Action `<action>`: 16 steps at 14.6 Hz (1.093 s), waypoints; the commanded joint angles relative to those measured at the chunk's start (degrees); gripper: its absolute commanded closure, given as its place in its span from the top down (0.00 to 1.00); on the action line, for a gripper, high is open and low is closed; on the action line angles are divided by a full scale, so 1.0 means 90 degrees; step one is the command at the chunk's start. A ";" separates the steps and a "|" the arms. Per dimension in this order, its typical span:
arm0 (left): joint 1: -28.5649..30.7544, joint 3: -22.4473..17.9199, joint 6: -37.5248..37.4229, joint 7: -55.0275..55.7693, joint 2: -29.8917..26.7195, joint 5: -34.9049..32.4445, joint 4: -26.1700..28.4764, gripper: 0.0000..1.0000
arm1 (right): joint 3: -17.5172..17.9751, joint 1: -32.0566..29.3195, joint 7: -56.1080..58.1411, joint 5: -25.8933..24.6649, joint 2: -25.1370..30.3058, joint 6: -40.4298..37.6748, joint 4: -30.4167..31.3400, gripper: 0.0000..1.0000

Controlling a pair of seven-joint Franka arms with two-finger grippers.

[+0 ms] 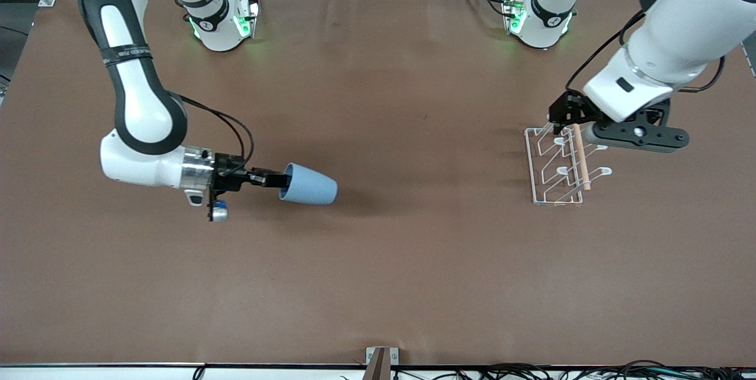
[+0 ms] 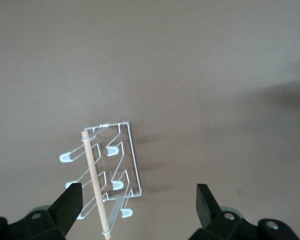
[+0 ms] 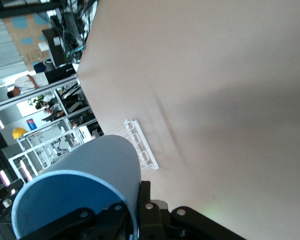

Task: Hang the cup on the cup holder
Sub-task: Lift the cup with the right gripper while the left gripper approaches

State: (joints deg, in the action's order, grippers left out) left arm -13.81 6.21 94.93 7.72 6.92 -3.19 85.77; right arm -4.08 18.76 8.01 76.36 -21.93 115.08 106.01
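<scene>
Right gripper (image 1: 282, 180), mid-left of frame, grasps cup (image 1: 310, 185) sideways by rim for 1 prong; left gripper (image 1: 576, 126) released over cup holder (image 1: 555, 167), upper right, prob. to take cup from right gripper.

You have the cup holder (image 1: 558, 166) standing on the table (image 1: 378, 285) at the left arm's end, with the left gripper (image 1: 564, 126) over it. The cup (image 1: 309, 184) hangs over the table at the right arm's end, well apart from the holder.

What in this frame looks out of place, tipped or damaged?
Nothing stands out. The rack stands upright on the table, the open left pincer over it. The right pincer grips the cup by its rim, held sideways above the table; that fits hanging it.
</scene>
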 commanded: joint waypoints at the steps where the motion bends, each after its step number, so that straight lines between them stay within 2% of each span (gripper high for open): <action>1: -0.0689 0.0023 -0.0098 -0.0038 0.0080 -0.0232 -0.0301 1.00 | -0.0055 0.0297 0.0358 0.0275 0.0123 -0.0197 0.0116 0.00; 5: -0.1599 0.0188 -0.0088 -0.0086 0.0090 -0.0397 -0.0330 1.00 | -0.0045 0.0308 0.0907 0.0295 0.0045 -0.1572 0.0106 0.02; 7: -0.1795 0.0316 -0.0088 -0.0407 0.0139 -0.0388 -0.0320 1.00 | -0.0045 0.0308 0.0916 0.0653 0.0044 -0.1935 0.0135 0.02; 9: -0.1903 0.0452 -0.0088 -0.0506 0.0187 -0.0213 -0.0311 1.00 | -0.0045 0.0337 0.0917 0.0958 0.0035 -0.2064 0.0145 0.03; 14: -0.1942 0.0716 0.0009 -0.0574 0.0363 0.0598 -0.0330 1.00 | -0.0025 0.0473 0.0926 0.1241 0.0015 -0.2073 0.0145 0.06; 16: -0.1952 0.0833 0.0456 -0.0934 0.0451 0.0628 -0.0330 1.00 | -0.0026 0.0542 0.0917 0.1300 0.0015 -0.2073 0.0145 0.06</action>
State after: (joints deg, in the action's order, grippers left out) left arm -31.35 12.84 96.56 2.16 9.89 1.63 84.08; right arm -4.19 22.94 15.19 85.86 -22.42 96.78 106.25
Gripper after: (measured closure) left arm 0.000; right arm 0.938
